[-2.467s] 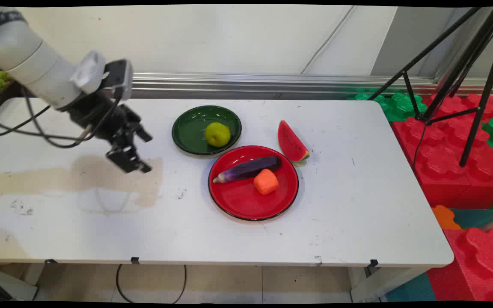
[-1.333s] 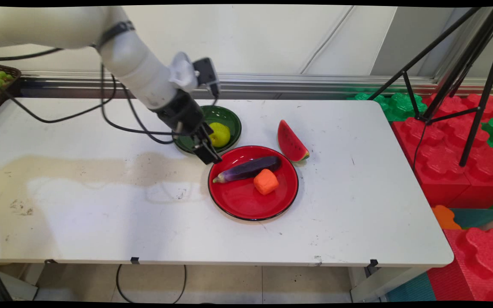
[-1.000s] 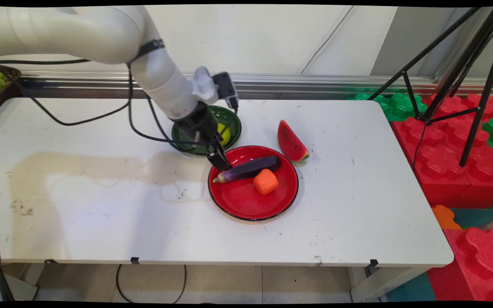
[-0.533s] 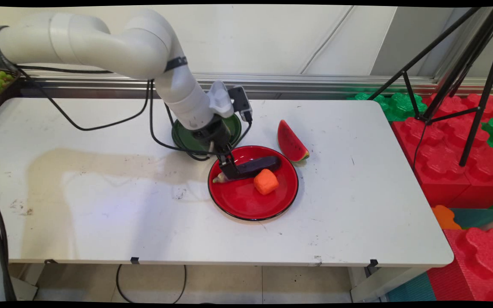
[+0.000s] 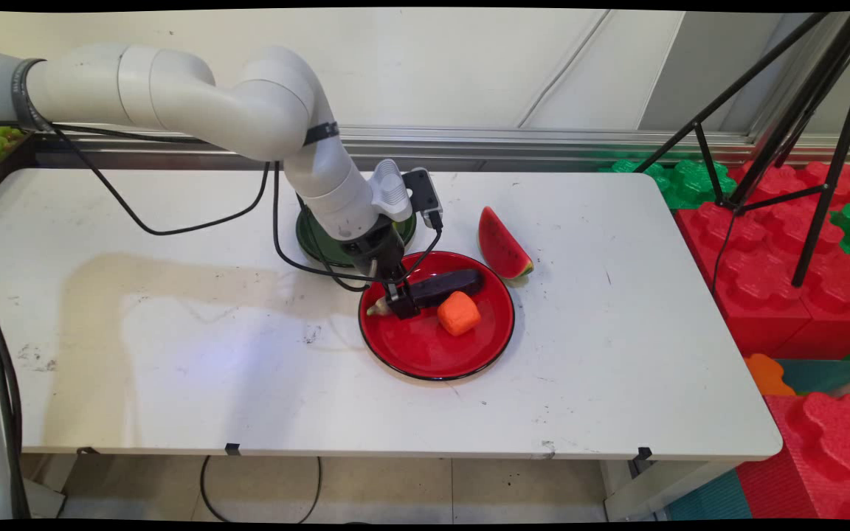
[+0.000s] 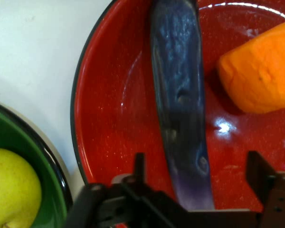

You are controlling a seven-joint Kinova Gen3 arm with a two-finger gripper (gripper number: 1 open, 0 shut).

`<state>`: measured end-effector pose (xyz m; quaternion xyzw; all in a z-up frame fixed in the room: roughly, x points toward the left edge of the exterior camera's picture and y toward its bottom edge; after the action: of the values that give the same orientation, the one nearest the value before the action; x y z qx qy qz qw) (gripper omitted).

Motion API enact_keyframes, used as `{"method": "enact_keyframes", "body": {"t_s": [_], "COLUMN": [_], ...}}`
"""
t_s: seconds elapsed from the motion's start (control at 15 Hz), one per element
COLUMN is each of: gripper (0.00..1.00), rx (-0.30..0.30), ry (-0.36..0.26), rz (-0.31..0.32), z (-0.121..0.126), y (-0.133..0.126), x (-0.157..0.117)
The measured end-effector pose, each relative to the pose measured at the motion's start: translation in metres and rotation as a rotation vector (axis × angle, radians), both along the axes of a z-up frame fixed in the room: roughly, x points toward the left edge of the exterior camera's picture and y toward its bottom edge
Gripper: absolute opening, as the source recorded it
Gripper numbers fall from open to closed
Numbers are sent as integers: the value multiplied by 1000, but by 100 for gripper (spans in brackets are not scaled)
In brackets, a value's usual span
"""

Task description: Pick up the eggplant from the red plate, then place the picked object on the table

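- Table (image 5: 174,383): white, with wide bare stretches to the left of the plates and along the near edge; less free surface to the right, where it ends beside red and green foam blocks (image 5: 786,287) on the floor.
- My arm (image 5: 196,103): comes in from the upper left and bends down over the green plate, black cables (image 5: 174,221) hanging below it.
- Tripod (image 5: 801,110): black legs standing among the foam blocks past the table's right end, well apart from me.
- Red plate (image 5: 425,354): round, black-rimmed, near the table's middle; its near half is bare. It lies just beside the green plate.
- Green plate (image 5: 314,243): behind and left of the red one, mostly covered by my wrist; in the hand view a yellow-green pear (image 6: 9,190) sits in it.
- Watermelon slice (image 5: 502,247): on the table, just beside the red plate's far right rim.
- Eggplant (image 6: 180,95): purple, lying along the red plate's far part, stem end toward the plate's left rim.
- Orange piece (image 5: 458,313): on the red plate, just beside the eggplant's near side.
- My gripper (image 5: 401,304): low over the eggplant's stem half, fingers (image 6: 259,173) spread to either side of it and not pressing on it.
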<state>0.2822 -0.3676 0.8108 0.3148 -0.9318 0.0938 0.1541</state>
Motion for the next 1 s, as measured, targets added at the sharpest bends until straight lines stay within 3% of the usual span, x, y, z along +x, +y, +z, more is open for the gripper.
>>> {"method": "enact_keyframes", "body": {"t_s": [0.67,1.0], "gripper": [0,0], "rx": [-20,-69], "ry": [2,36], "rz": [5,28], "z": [-1,32], "y": [6,15], "x": [6,12]}}
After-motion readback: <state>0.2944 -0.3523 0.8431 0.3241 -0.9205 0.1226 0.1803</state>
